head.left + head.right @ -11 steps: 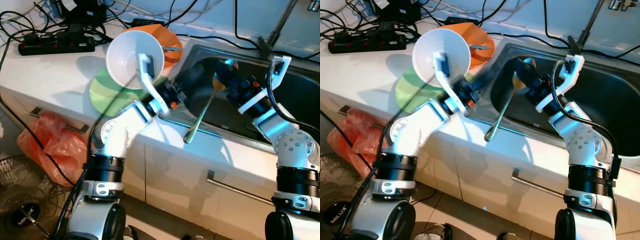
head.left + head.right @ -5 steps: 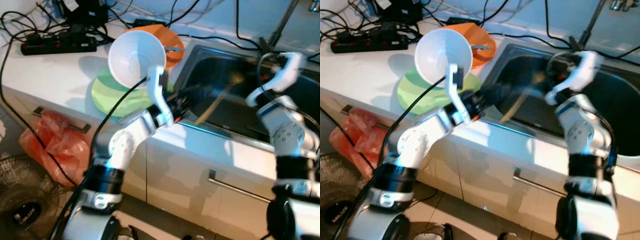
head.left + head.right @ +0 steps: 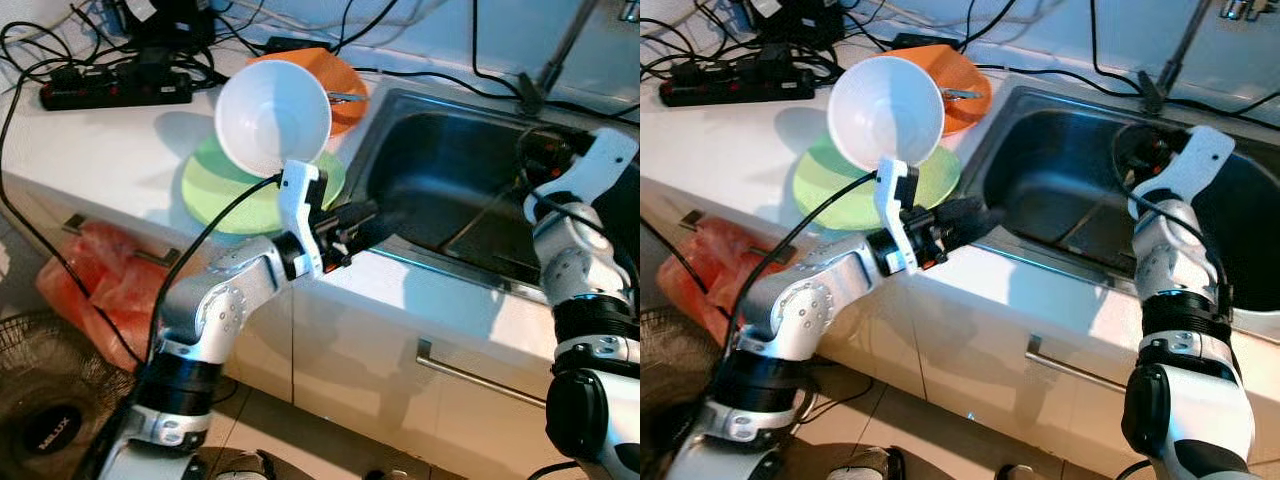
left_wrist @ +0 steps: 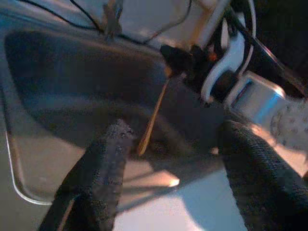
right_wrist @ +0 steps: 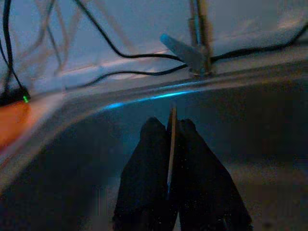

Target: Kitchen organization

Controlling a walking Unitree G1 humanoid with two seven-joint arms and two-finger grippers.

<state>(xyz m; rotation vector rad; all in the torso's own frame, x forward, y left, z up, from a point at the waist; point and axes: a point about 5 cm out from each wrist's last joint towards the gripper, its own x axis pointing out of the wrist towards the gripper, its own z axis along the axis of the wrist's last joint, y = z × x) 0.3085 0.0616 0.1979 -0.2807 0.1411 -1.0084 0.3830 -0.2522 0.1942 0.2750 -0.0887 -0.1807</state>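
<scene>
Gripping wooden spoon (image 4: pixel 153 115), right pincer (image 5: pixel 169 144) over sink (image 3: pixel 440 170); faucet (image 5: pixel 195 36) behind

A white counter (image 3: pixel 90 140) holds a steel sink (image 3: pixel 440 200) at 2 o'clock; white cabinet drawers (image 3: pixel 380 370) sit below, tangled black cables (image 3: pixel 60 50) at 11 o'clock.

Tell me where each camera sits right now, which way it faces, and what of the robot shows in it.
Left eye and right eye views: on the head, looking down at the counter, white bowl, green plate and sink; both silver arms show.
Left wrist view: on the left arm, looking between the open left gripper into the sink, at the right arm holding a wooden spoon.
Right wrist view: on the right arm, looking along the right gripper, shut on the spoon, toward the faucet.
Shared: all show the sink.
</scene>
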